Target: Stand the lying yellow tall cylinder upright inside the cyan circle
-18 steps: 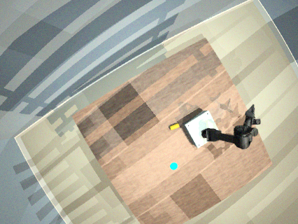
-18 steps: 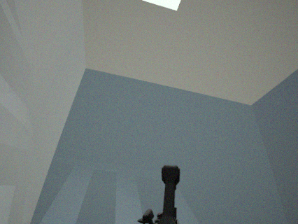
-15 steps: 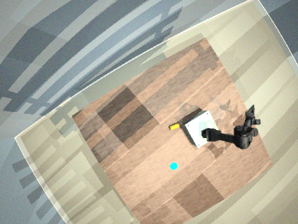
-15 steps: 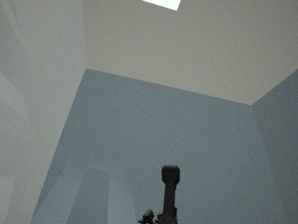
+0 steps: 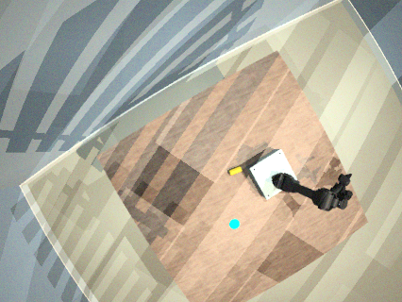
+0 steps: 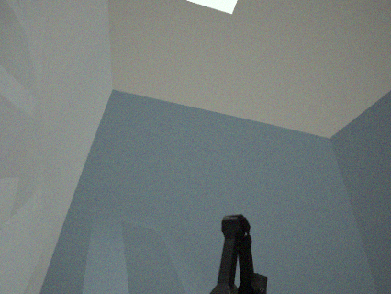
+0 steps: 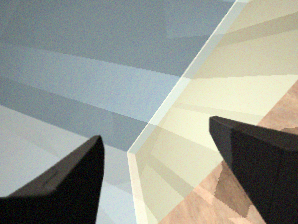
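While the yellow cylinder (image 5: 235, 171) lies outside the cyan circle (image 5: 234, 224) | jaws (image 5: 348, 184) spread, gripping nothing

Between the parted fingers of the gripper (image 5: 348, 184) (image 7: 156, 131), open space is left, with nothing caught there. From the gripper, the way back toward the yellow cylinder (image 5: 235, 171) is obstructed by the arm's own links (image 5: 304, 191) and the white base plate (image 5: 267, 192).
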